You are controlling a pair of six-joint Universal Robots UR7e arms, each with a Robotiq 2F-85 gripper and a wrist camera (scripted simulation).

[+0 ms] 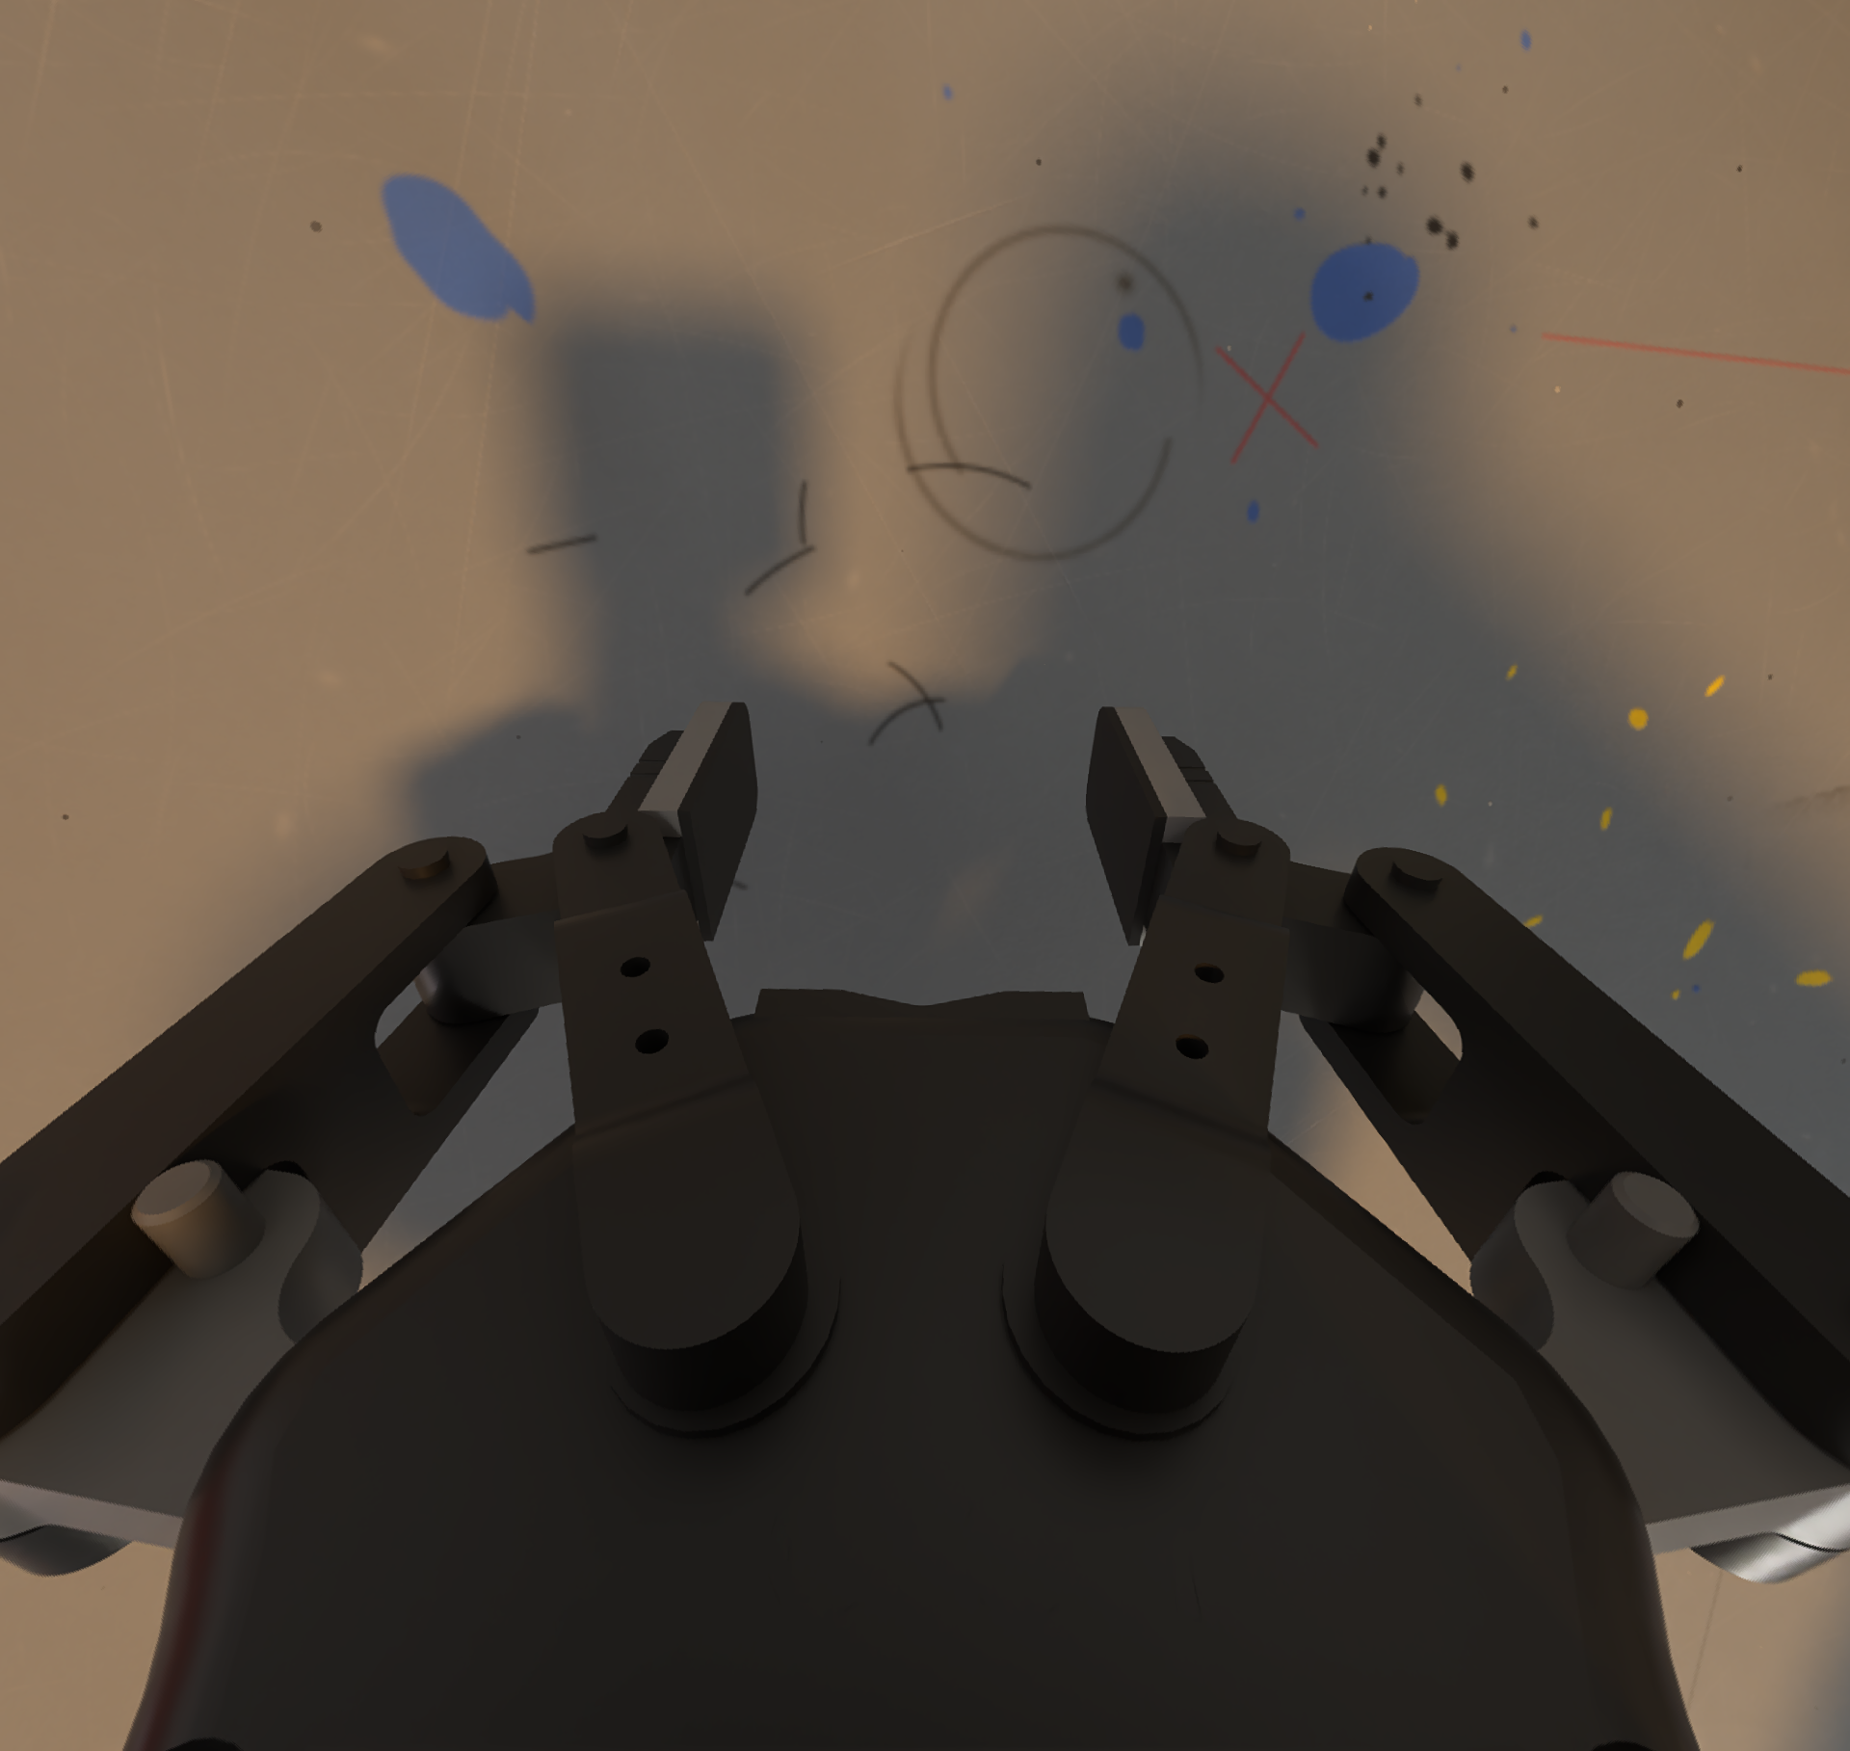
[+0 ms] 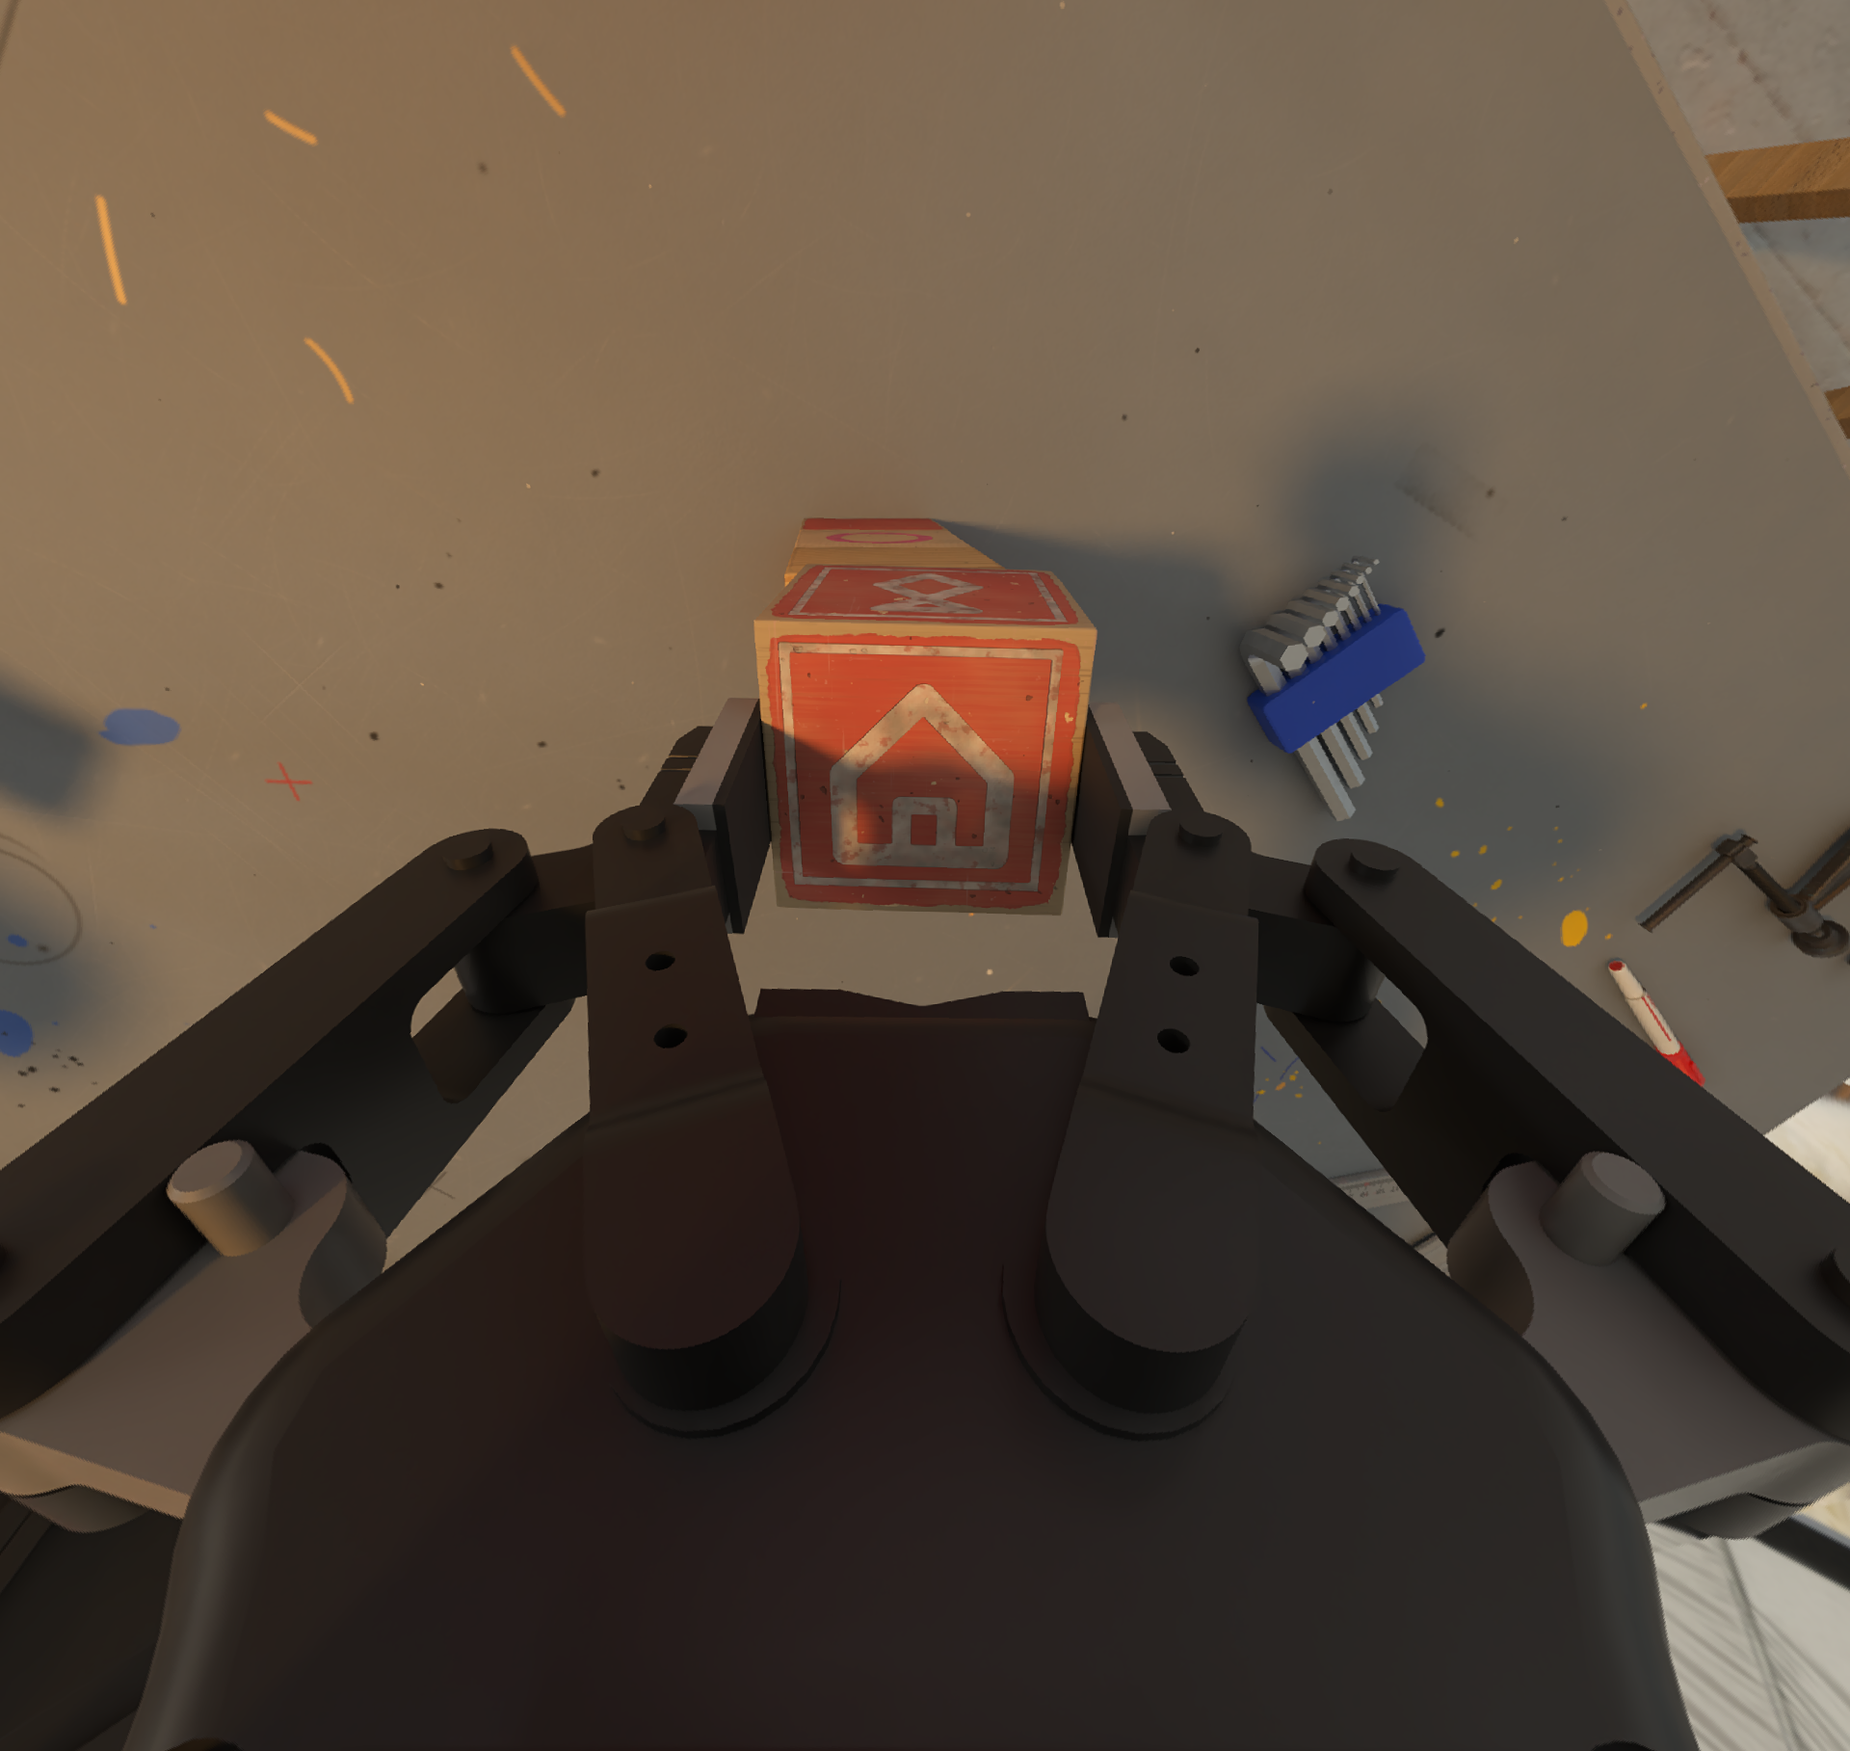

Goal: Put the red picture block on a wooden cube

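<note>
In the right wrist view, my right gripper is shut on the red picture block, a wooden cube with red faces and a white house drawing facing the camera. Both pads press its left and right sides. Just beyond it, mostly hidden by it, is a second wooden cube with a pink ring on its top. I cannot tell whether the two touch. In the left wrist view, my left gripper is open and empty above the bare, paint-spotted tabletop. No block shows in that view.
A blue holder of hex keys lies to the right of the blocks. A red marker and a dark metal clamp lie near the table's right edge.
</note>
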